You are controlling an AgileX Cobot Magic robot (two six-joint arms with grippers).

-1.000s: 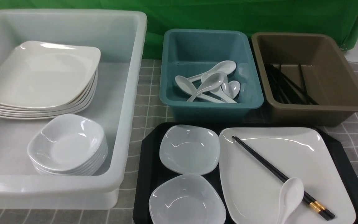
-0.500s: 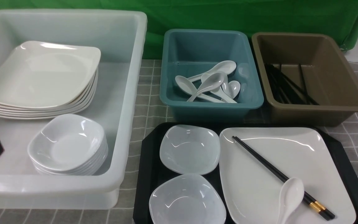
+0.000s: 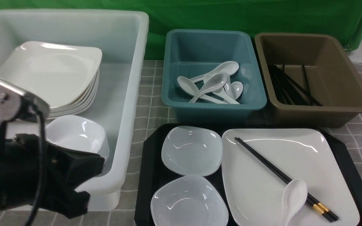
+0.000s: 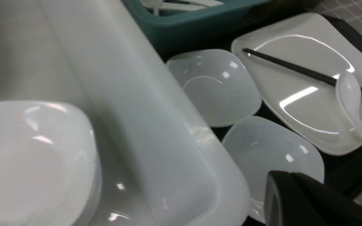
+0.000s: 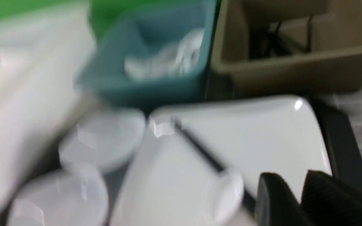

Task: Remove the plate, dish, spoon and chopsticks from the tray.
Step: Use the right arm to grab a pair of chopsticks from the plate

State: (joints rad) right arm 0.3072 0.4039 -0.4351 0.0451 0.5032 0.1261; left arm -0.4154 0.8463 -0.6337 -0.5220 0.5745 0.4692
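The black tray (image 3: 147, 188) lies at front centre. On it are the large white plate (image 3: 281, 150) and two small white dishes, one farther (image 3: 192, 150) and one nearer (image 3: 189, 202). The black chopsticks (image 3: 262, 160) lie slanted across the plate, and the white spoon (image 3: 294, 194) rests over their gold-banded end. My left gripper (image 3: 90, 182) is shut and empty in front of the white tub, left of the tray; in its wrist view the left gripper (image 4: 275, 182) hangs near the nearer dish (image 4: 272, 150). My right gripper (image 5: 286, 177) is open and empty, out of the front view, nearer the front than the plate (image 5: 256, 138).
A big white tub (image 3: 130, 94) at the left holds stacked plates (image 3: 49, 75) and stacked dishes (image 3: 77, 135). Behind the tray stand a teal bin (image 3: 212, 106) with several spoons and a brown bin (image 3: 322, 110) with chopsticks. A grey checked cloth covers the table.
My left arm has come up into the front view from the lower left and now covers the tub's front corner. Nothing on the tray has moved.
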